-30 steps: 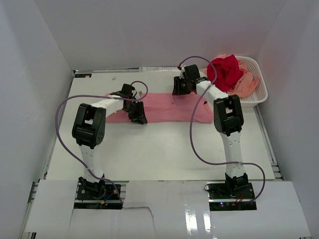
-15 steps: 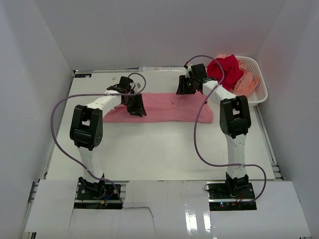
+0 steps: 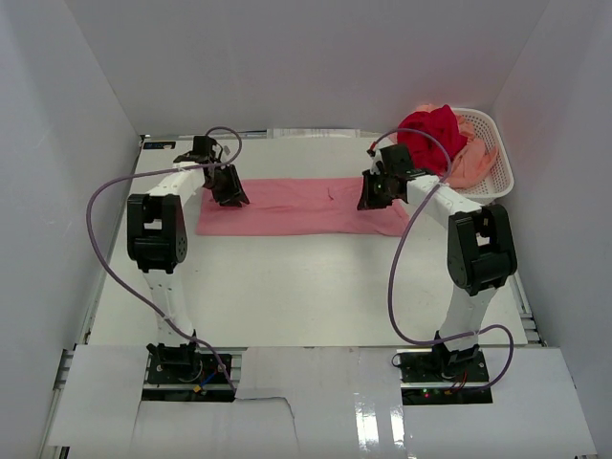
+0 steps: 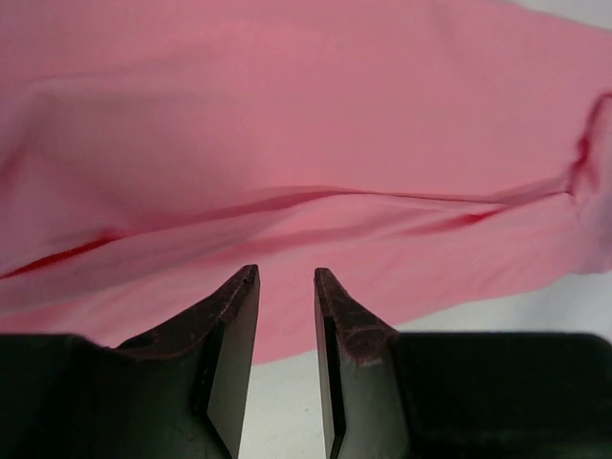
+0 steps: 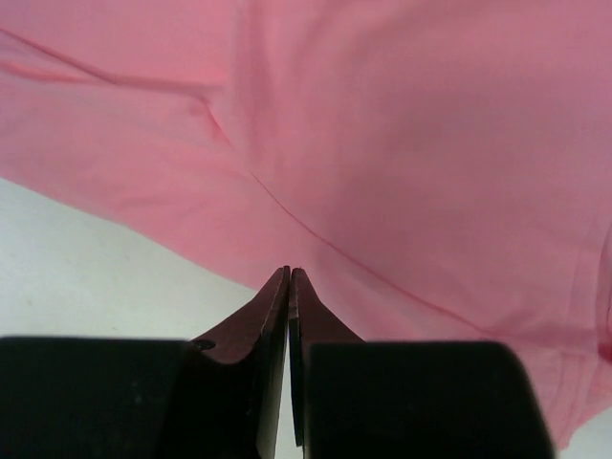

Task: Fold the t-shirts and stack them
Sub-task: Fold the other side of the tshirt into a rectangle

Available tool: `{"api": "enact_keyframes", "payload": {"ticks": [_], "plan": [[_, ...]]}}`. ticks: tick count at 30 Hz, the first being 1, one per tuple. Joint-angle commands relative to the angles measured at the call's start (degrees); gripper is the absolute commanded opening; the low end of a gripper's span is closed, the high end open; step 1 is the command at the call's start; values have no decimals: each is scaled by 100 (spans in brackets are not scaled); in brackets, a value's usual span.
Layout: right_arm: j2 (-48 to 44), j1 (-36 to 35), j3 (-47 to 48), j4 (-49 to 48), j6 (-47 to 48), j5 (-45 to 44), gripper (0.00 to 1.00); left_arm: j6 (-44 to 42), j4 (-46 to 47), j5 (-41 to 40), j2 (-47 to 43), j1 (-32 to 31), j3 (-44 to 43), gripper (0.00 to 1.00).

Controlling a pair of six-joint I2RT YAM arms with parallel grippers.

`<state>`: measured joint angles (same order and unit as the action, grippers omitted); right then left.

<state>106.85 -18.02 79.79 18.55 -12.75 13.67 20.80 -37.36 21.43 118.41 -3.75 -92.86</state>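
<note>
The pink t-shirt [image 3: 296,206] lies flat on the table as a long folded strip. My left gripper [image 3: 231,191] is over its left end; in the left wrist view it [image 4: 286,275] is open above the cloth's [image 4: 306,115] edge, with nothing between the fingers. My right gripper [image 3: 371,196] is at the strip's right end. There its jaws [image 5: 289,272] are shut, tips above the edge of the pink cloth [image 5: 402,124]; no cloth shows between them. The deep red t-shirt [image 3: 432,134] and the peach t-shirt [image 3: 470,163] are heaped in the basket.
A white lattice basket [image 3: 502,177] stands at the table's far right corner, by the right wall. White walls close in the table on three sides. Purple cables loop off both arms.
Both grippers moved outward along the pink strip, the left toward its left end, the right toward its right end. The right gripper went from open to shut.
</note>
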Motion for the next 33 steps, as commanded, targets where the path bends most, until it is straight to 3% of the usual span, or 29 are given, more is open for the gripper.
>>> {"api": "enact_keyframes", "payload": {"ticks": [1,12,33], "plan": [[-243,9,-288,447,-52,-267,8,-155,-157,-427,112,-109,-346,40],[-226,9,-833,580,36,-910,8,-137,-157,-780,727,58,-734,40],[310,290,-851,694,1,-1877,8,-41,-166,-1273,938,234,-320,40]]}}
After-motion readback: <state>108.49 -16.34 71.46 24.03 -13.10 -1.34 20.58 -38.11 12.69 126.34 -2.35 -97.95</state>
